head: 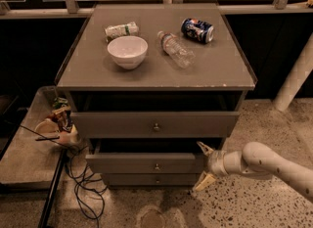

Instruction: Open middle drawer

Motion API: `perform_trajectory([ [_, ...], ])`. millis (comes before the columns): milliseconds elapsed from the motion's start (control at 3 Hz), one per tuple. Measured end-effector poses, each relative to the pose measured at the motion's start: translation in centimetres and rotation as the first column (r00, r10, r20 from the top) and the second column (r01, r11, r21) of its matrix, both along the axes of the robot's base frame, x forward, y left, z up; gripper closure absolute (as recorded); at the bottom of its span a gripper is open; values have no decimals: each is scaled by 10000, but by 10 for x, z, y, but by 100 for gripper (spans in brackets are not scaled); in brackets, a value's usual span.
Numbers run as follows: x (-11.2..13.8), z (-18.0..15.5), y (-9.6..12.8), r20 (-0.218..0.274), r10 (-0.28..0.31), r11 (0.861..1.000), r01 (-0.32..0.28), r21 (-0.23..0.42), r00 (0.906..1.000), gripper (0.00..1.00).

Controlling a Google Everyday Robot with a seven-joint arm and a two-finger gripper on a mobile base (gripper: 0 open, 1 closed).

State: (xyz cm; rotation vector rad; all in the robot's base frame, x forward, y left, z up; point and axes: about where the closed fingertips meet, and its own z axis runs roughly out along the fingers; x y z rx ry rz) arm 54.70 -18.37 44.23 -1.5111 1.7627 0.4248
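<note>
Take the cabinet as your reference for everything here. It has three drawers stacked in its front. The tallest is at the top, and the middle drawer sits just under it. The middle drawer's front stands a little proud of the cabinet, with a dark gap above it. The bottom drawer is the narrowest.

Expect the middle drawer to behave as a stiff, shallow wooden box. It is probably light, and it should slide straight out on its runners rather than flex. The front is flat and offers little to grip, so hold it by the small round knob at the centre. A pull from one end could rack the drawer in its runners.

The claw hangs at the cabinet's lower right, just beside the right end of the middle drawer's front. Its fingers are spread wide and hold nothing. You cannot tell from here whether the upper finger touches the panel.

On the cabinet's top surface there is one of each thing:
- one white bowl, left of centre
- one clear plastic bottle, lying on its side near the middle
- one blue can, lying at the back right
- one pale crumpled can or packet, at the back left

There are three knobs in all, one on each drawer front.
</note>
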Motion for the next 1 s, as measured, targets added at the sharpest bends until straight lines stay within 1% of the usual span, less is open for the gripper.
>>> perform_trajectory([
  [333,11,-28,6,-560,9,10000,-5,71,9984,0],
  [667,16,-43,7,-912,-30,9999,40,100,9958,0],
  [1000,17,-40,7,-912,-30,9999,39,100,9958,0],
])
